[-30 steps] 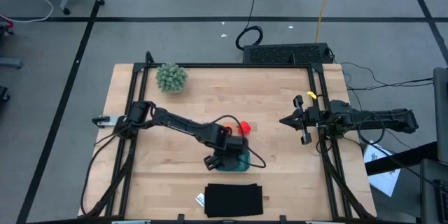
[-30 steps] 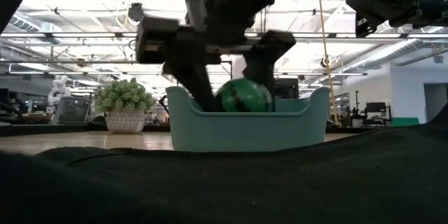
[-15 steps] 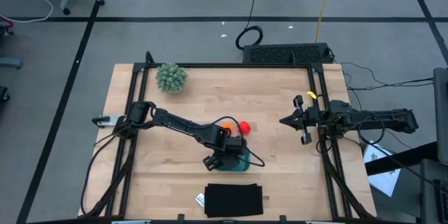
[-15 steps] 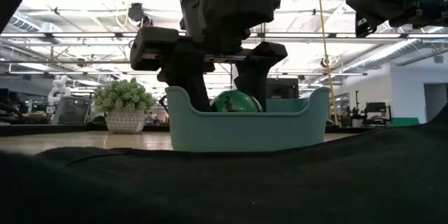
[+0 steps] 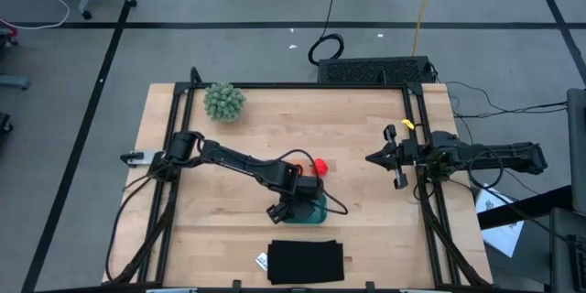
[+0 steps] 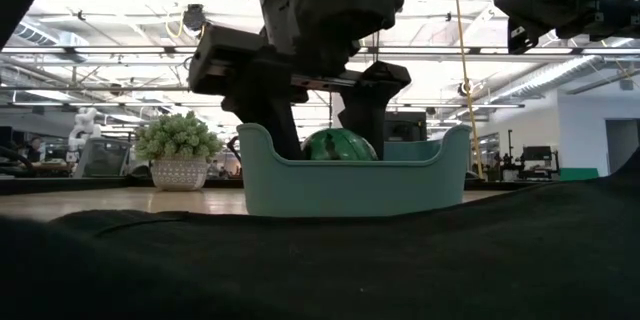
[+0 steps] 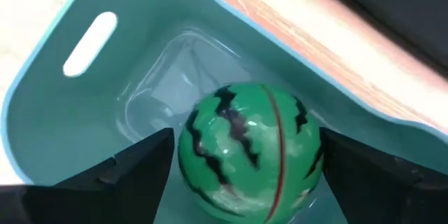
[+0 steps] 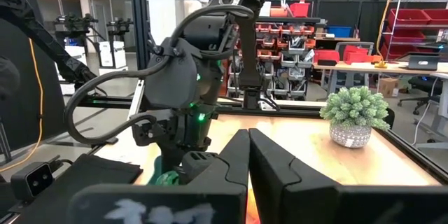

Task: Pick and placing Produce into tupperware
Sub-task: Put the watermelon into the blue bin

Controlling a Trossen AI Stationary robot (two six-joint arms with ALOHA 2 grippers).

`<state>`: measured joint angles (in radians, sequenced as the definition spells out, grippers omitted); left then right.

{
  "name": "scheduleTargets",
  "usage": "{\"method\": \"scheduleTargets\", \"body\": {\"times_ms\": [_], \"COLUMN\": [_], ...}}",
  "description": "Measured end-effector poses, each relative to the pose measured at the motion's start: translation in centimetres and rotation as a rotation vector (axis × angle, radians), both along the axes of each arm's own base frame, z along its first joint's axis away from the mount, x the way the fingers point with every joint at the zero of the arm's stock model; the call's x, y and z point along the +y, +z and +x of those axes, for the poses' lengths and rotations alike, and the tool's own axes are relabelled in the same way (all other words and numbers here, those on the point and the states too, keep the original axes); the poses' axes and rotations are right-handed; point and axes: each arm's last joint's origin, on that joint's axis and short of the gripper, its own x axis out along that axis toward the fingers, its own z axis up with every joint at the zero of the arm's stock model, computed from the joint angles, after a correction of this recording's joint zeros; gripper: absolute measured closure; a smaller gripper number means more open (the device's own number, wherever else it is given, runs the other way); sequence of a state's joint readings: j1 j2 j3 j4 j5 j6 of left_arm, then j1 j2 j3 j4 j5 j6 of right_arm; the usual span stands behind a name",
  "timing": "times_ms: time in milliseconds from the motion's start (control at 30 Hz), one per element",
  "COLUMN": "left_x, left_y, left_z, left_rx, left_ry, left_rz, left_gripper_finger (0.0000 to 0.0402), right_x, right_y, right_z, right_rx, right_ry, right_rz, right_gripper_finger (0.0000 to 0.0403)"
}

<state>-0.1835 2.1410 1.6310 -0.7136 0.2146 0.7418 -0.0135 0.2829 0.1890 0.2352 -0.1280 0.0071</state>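
Left tool (image 7: 245,175) reaches down into teal tupperware (image 7: 84,112), fingers spread apart either side of green striped ball (image 7: 248,150) resting inside. Orange piece (image 5: 298,159) and red piece (image 5: 320,165) on desk (image 5: 275,119) just beyond. Right tool (image 5: 374,157) closed, idle at desk's right edge.

The left claw (image 6: 318,125) reaches into the teal tupperware (image 6: 352,182), its fingers flanking the striped green produce (image 6: 340,145).

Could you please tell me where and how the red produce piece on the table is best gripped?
Probably from straight above, fingers closing across the red piece's middle on its free sides. It lies on bare wood, with the orange piece close beside it and the left gripper over the tupperware nearby.
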Motion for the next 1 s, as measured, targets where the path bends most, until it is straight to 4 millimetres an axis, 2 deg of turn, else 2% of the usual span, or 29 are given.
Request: {"method": "scheduleTargets", "body": {"times_ms": [200, 533, 667, 833, 1000], "left_x": [0.0, -0.6, -0.6, -0.7, -0.9], "left_y": [0.0, 1.3, 1.9, 3.7, 6.3], "left_z": [0.0, -0.1, -0.2, 0.2, 0.8], "left_rx": [-0.006, 0.033, 0.055, 0.038, -0.008], "left_ry": [0.007, 0.027, 0.052, 0.066, 0.098], "left_rz": [0.019, 0.034, 0.089, 0.097, 0.074], "left_gripper_finger": [0.0053, 0.0053, 0.0053, 0.0053, 0.0053], "right_x": [0.0, 0.0, 0.0, 0.0, 0.0], "right_y": [0.0, 0.0, 0.0, 0.0, 0.0], "right_z": [0.0, 0.0, 0.0, 0.0, 0.0], "right_rx": [0.000, 0.000, 0.000, 0.000, 0.001], "right_ry": [0.000, 0.000, 0.000, 0.000, 0.001], "right_rz": [0.000, 0.000, 0.000, 0.000, 0.006], "right_gripper_finger": [0.0403, 0.0403, 0.0403, 0.0403, 0.0403]}}
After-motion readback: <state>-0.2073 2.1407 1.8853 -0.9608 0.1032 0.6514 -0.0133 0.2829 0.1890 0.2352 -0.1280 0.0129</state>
